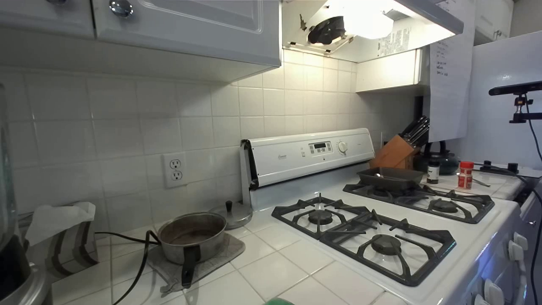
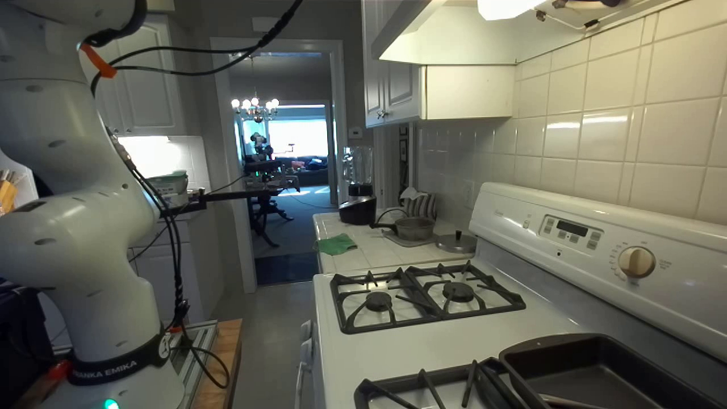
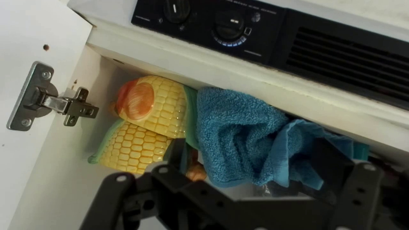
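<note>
My gripper [image 3: 254,153] shows only in the wrist view, with its dark jaws wide apart at the bottom. A crumpled blue towel [image 3: 223,137] lies in front of and between the fingertips, inside a white compartment. The left finger [image 3: 176,153] overlaps the edge of a yellow ceramic corn piece [image 3: 134,148]; the right finger [image 3: 330,163] overlaps the towel's right folds. Whether either finger touches anything I cannot tell. Another corn piece with an orange-red patch [image 3: 163,105] rests above, against the towel. Part of a brown-orange object [image 3: 195,171] peeks out beside the left finger.
A white door [image 3: 28,41] with a metal hinge [image 3: 64,102] stands open at left. A black knob panel [image 3: 207,25] runs along the compartment's top. The arm [image 2: 85,227] stands beside the stove [image 2: 443,335]. A pot [image 1: 192,237], baking pan [image 1: 389,178] and green cloth [image 2: 336,244] are also around.
</note>
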`<state>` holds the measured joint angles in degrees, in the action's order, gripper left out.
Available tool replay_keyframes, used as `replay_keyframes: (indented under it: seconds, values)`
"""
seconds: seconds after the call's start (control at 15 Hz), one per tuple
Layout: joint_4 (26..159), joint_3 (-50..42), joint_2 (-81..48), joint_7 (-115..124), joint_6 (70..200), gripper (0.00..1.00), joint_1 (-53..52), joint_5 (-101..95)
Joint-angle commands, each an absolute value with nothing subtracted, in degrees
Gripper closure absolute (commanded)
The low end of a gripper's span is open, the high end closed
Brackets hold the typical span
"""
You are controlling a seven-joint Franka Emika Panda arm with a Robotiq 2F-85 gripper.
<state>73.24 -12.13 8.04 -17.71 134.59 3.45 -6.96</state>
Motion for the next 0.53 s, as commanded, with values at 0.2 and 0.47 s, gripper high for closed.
replay_keyframes:
  seconds: [0.2,0.47]
  values:
    - [70.3,-12.4,5.9,-15.0,135.0,0.0,4.1,-7.6]
    - [67.7,-13.1,4.0,-12.6,134.1,0.0,4.6,-7.1]
